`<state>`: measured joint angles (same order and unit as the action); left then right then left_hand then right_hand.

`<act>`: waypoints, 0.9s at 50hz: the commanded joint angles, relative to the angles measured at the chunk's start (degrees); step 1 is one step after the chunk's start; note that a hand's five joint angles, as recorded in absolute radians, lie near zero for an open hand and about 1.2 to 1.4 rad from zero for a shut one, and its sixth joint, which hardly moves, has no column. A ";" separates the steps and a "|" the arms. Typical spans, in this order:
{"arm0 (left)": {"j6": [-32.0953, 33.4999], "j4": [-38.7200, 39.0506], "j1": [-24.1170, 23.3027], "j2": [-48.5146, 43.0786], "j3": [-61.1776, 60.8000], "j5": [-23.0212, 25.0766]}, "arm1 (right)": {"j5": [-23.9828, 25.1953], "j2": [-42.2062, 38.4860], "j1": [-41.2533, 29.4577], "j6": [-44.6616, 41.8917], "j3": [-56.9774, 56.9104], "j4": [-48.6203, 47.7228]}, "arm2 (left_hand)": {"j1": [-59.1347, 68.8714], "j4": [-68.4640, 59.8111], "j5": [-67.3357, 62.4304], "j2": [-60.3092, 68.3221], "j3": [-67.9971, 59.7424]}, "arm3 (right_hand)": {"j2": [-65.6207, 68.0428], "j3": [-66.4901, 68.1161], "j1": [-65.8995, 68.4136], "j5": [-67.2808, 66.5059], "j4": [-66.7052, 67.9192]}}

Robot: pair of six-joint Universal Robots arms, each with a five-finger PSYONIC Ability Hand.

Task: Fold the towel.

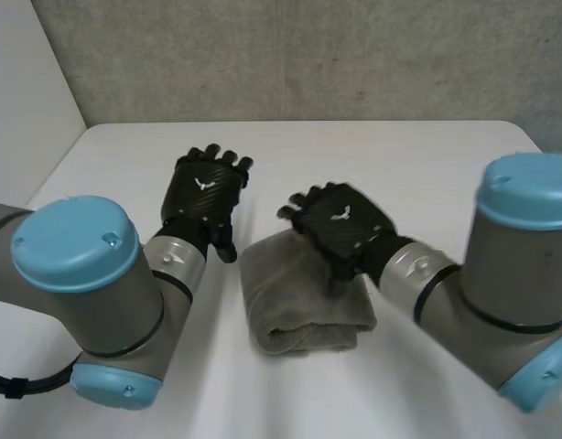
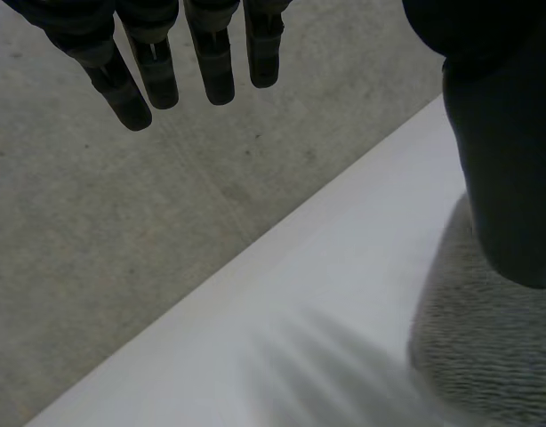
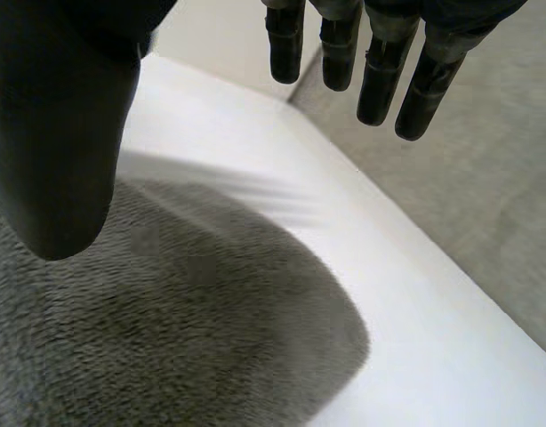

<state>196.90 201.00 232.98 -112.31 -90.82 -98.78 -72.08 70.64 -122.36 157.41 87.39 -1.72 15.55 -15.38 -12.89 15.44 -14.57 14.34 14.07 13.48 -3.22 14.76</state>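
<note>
Towel (image 1: 304, 306): grey, already folded into a thick bundle. It lies on the middle of the tabletop (image 1: 400, 155), and its far part is under the right hand (image 1: 340, 224).
State of right hand: open, with straight fingers and the thumb apart, holding nothing.
State of left hand (image 1: 203, 192): also open with straight fingers, over bare tabletop just beside the towel's left edge.
Step in hand: I judge the fold is nearly finished; only pressing flat or one more fold remains.
How to do it well: lower the right palm flat and press evenly. Put the left hand at the edge so the bundle does not slide or open.
Pose: both palms face down, and the forearms angle towards each other.
</note>
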 commanded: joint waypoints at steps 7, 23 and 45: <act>-3.19 -1.58 -4.02 -8.88 0.11 -0.01 | 1.77 -7.58 5.38 3.34 -0.19 0.05 | -4.83 4.66 12.17 -4.72 3.85 | -4.34 -4.07 -3.48 3.22 -4.76; -4.25 -5.71 -4.03 -9.07 1.87 0.17 | 0.63 -11.15 6.26 2.63 -5.73 3.48 | -4.83 4.66 12.17 -4.72 3.85 | -4.34 -4.07 -3.48 3.22 -4.76; -12.95 -22.94 8.01 16.51 12.95 -0.98 | -18.27 8.47 8.02 11.25 -12.59 3.39 | -4.33 4.15 11.67 -4.21 3.34 | -4.34 -4.07 -3.48 3.22 -4.76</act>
<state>187.60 181.62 238.24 -98.26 -79.64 -99.25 -87.22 78.98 -115.13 168.72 74.91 1.22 15.46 -15.37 -12.74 15.43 -14.50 14.33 14.07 12.71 -3.26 14.76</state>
